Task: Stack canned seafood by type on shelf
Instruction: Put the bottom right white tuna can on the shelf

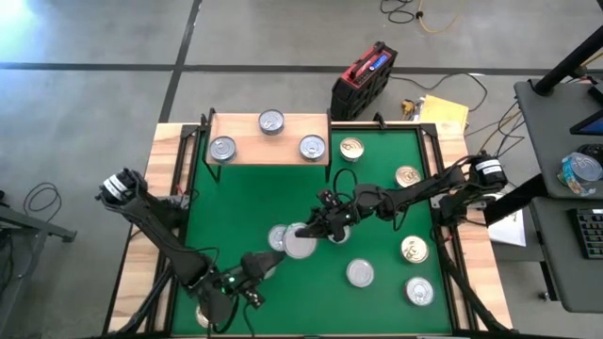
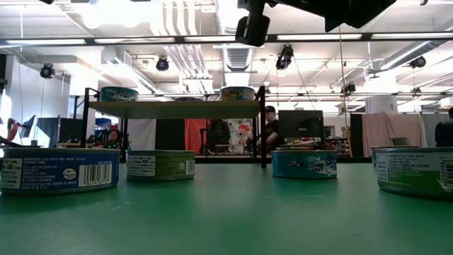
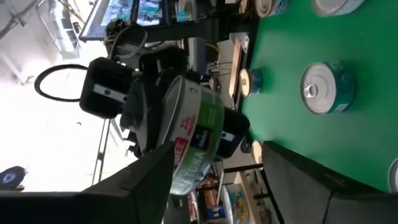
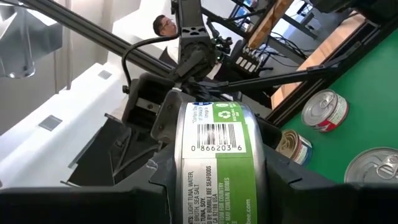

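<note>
My right gripper (image 1: 309,234) is shut on a green-labelled tin (image 4: 217,137) above the middle of the green mat (image 1: 254,198). My left gripper (image 1: 267,264) is open just to the tin's near left. In the left wrist view its fingers stand on either side of the tin (image 3: 193,134) without touching it. The shelf (image 1: 268,137) stands at the mat's far edge with three silver-topped tins (image 1: 271,121) on its board. Several more tins rest on their bottoms on the mat: gold-topped ones (image 1: 408,176) at the right, silver-topped ones (image 1: 359,273) nearer. My right gripper pinches the tin between its two fingers by the tin's two flat ends (image 4: 180,163), with the barcoded side wall facing back along the fingers. The fingers come level from the table's right. The tin is lifted clear of the mat, its silver lid (image 1: 298,247) facing up.
A silver-topped tin (image 1: 278,235) lies on the mat just left of the held one. In the low view, tins (image 2: 161,164) stand across the mat in front of the shelf (image 2: 173,108). A red-and-black case (image 1: 363,80) lies beyond the table's far edge. People show in the room behind.
</note>
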Action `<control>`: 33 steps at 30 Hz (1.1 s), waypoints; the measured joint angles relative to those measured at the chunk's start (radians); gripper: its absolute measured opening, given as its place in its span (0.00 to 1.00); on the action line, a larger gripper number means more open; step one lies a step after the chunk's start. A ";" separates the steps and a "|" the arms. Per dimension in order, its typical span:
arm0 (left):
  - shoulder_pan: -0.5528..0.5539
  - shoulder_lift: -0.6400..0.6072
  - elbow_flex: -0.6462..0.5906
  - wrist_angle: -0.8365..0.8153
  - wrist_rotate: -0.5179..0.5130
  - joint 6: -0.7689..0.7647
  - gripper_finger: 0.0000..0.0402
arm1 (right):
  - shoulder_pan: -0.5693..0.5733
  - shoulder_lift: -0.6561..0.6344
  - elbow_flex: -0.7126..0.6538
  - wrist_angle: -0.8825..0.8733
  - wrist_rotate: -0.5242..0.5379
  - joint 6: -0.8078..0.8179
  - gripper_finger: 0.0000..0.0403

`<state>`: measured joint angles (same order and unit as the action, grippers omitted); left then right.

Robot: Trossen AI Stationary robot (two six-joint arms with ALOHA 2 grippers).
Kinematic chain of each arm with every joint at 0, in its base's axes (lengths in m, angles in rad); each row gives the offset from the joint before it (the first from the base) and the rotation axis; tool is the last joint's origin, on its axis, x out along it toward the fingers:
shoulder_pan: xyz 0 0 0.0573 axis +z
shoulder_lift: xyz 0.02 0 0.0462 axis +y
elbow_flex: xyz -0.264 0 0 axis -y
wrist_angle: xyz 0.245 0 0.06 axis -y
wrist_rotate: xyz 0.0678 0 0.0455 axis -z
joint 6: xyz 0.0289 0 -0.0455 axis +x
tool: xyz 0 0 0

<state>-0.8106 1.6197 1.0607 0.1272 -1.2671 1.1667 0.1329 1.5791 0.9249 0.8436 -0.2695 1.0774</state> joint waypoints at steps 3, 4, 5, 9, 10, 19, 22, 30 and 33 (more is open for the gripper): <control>0.001 -0.013 0.000 0.001 -0.017 0.028 0.56 | 0.000 0.000 0.000 -0.001 0.000 0.007 0.31; 0.001 -0.016 0.002 0.001 -0.019 0.042 0.56 | 0.000 0.000 0.000 -0.002 0.000 0.009 0.31; 0.002 -0.017 0.005 0.002 -0.019 0.053 0.56 | 0.000 0.000 0.000 -0.001 0.000 0.009 0.31; 0.024 -0.018 0.006 0.001 -0.017 0.091 0.56 | 0.000 0.000 0.000 -0.004 0.000 0.010 0.31; 0.032 -0.018 0.006 0.001 -0.018 0.099 0.56 | -0.002 0.000 0.000 -0.004 0.000 0.010 0.31; 0.073 -0.019 0.006 0.009 0.015 0.145 0.56 | 0.000 0.002 0.000 -0.010 0.004 0.012 0.31; 0.079 -0.019 0.006 0.011 0.015 0.144 0.53 | -0.001 0.002 0.000 -0.021 0.007 0.015 0.31; 0.086 -0.019 0.006 0.003 0.033 0.202 0.32 | -0.001 0.003 0.000 -0.034 0.013 0.100 0.31; 0.090 -0.019 0.006 0.035 0.045 0.230 0.32 | -0.003 0.003 0.000 -0.036 0.017 0.134 0.31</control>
<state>-0.7205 1.6009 1.0664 0.1618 -1.2218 1.3970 0.1303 1.5822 0.9249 0.8072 -0.2527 1.2114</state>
